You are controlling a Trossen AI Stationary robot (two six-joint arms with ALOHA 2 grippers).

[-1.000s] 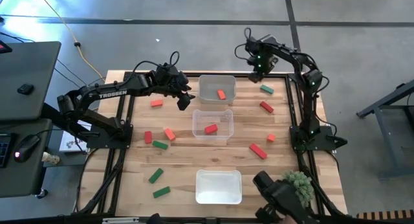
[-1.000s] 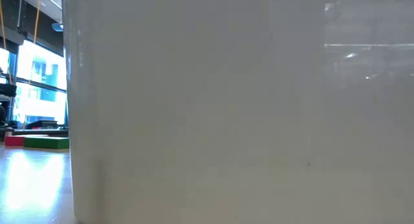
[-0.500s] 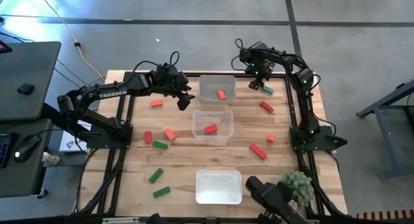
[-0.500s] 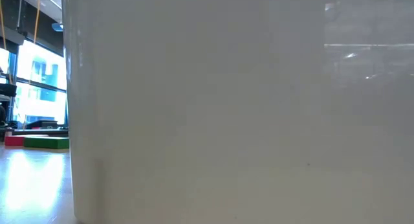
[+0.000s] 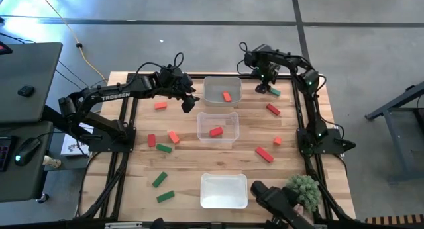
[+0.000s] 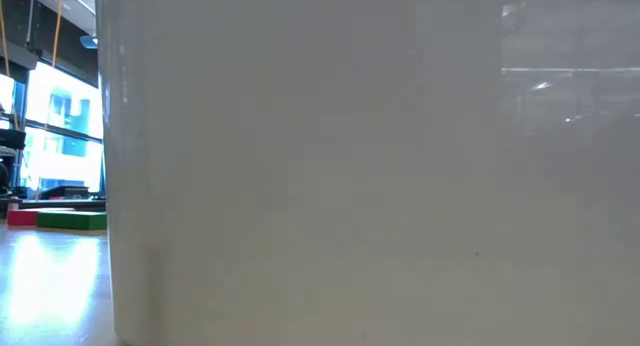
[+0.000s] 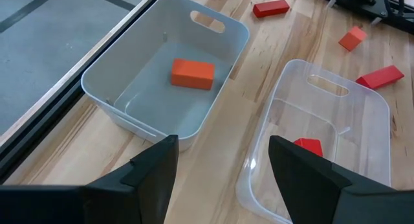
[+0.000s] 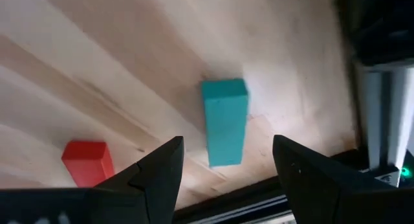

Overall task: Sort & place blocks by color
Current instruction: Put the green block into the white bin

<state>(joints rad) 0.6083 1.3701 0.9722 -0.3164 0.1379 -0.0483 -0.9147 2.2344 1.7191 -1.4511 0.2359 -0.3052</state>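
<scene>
In the high view my right gripper (image 5: 266, 83) is open and hovers at the table's far right, just above a green block (image 5: 273, 91). In the right wrist view that green block (image 8: 224, 122) lies flat on the wood ahead of the open gripper (image 8: 223, 185), with a red block (image 8: 87, 160) beside it. My left gripper (image 5: 188, 100) is open and waits left of the far white tray (image 5: 213, 81), which holds one orange block (image 5: 227, 96). The clear tray (image 5: 229, 119) holds a red block (image 5: 216, 131). Other blocks lie scattered on the table.
A near white tray (image 5: 224, 190) sits at the table's near edge; its wall (image 6: 350, 166) fills the low view. A spiky green plant ball (image 5: 305, 189) and a dark device (image 5: 281, 199) are at the near right. Loose blocks lie left (image 5: 160, 105) and right (image 5: 264, 153) of the trays.
My right gripper has moved toward the table's near edge and down, closing on the green block at the far right. The dark device by the plant ball has shifted a little to the left. The blocks and trays have kept their places.
</scene>
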